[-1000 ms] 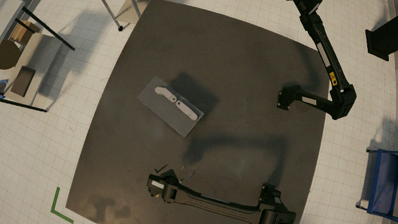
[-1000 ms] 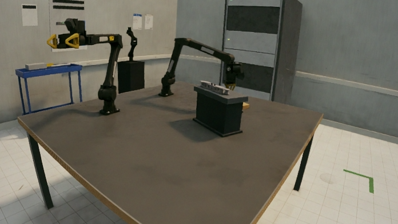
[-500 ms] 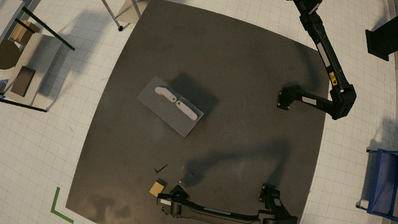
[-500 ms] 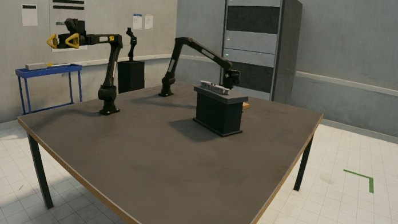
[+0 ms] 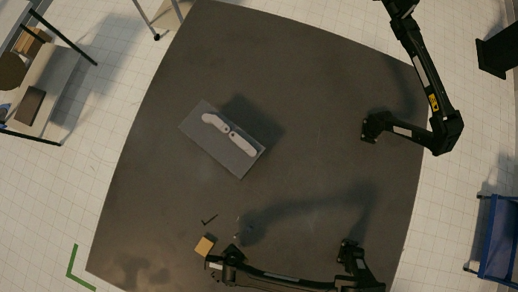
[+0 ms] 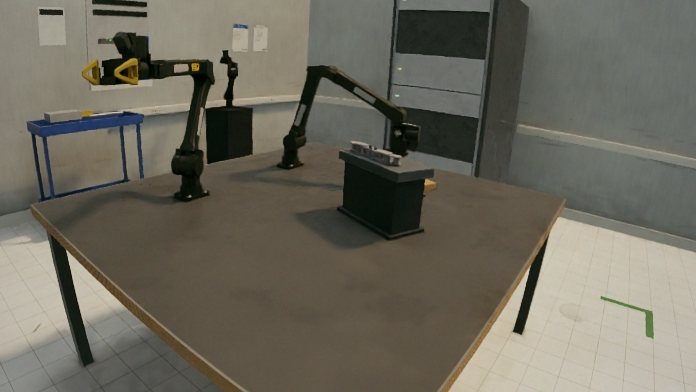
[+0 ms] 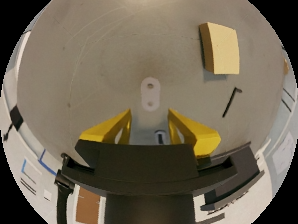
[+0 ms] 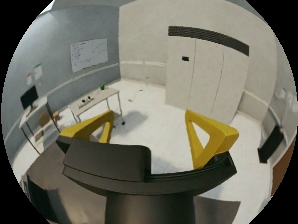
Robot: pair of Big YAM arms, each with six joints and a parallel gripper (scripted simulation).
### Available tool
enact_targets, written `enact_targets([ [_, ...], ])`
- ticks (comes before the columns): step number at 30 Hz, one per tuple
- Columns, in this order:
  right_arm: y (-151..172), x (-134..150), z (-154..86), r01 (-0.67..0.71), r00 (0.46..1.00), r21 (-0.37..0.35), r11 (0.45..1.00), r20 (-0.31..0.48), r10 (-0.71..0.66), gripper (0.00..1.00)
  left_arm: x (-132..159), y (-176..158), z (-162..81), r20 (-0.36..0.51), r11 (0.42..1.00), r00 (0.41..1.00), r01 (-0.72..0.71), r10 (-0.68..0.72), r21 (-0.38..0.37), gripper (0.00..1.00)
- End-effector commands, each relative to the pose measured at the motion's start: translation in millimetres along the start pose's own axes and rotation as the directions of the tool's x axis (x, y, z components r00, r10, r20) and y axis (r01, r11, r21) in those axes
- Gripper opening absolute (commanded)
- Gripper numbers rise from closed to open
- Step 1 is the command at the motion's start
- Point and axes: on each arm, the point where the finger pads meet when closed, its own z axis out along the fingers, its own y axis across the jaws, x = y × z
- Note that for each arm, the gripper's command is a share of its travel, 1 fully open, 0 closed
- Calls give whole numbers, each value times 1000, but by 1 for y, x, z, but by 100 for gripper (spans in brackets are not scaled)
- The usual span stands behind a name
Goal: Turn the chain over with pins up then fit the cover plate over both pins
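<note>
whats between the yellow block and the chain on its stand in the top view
A small black hex key lies between the yellow block and the chain.

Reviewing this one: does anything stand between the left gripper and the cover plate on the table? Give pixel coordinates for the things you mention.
Nothing visible does. In the left wrist view, the pale two-holed cover plate [image 7: 150, 102] lies just beyond the open yellow fingers of the left gripper [image 7: 149, 113], and the tan block [image 7: 225, 50] and black hex key [image 7: 230, 103] lie off to one side.
</note>
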Motion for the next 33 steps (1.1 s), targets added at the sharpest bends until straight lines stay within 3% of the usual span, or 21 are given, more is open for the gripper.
enact_targets([
  [1,5,-14,-4,0,1000,-9,1000,30,0,100,-6,-5,1,13,1000,1000,5,-6,16,49],
  [3,5,-14,-4,0,1000,-9,1000,30,0,100,-2,3,12,-4,1000,1000,10,-10,-5,49],
  [9,5,-14,-4,0,1000,-9,1000,30,0,100,-2,2,16,-4,1000,1000,10,-10,-3,49],
  [10,5,-14,-4,0,1000,-9,1000,30,0,100,-11,-12,-9,33,999,999,5,-6,42,49],
  [12,5,-14,-4,0,1000,-9,1000,30,0,100,-12,-11,-13,41,999,999,10,-12,52,49],
  [14,5,-14,-4,0,1000,-9,1000,30,0,100,-3,-1,18,0,1000,1000,12,-12,3,49],
  [15,5,-14,-4,0,1000,-9,1000,30,0,100,-1,1,21,-5,1000,1000,11,-11,-3,49],
  [26,5,-14,-4,0,1000,-9,1000,30,0,100,0,-2,21,6,1000,1000,7,-7,11,49],
  [27,5,-14,-4,0,1000,-9,1000,30,0,100,-10,-13,12,26,999,1000,4,-5,36,49],
  [33,5,-14,-4,0,1000,-9,1000,30,0,100,3,-3,36,-4,1000,1000,2,-2,1,49],
])
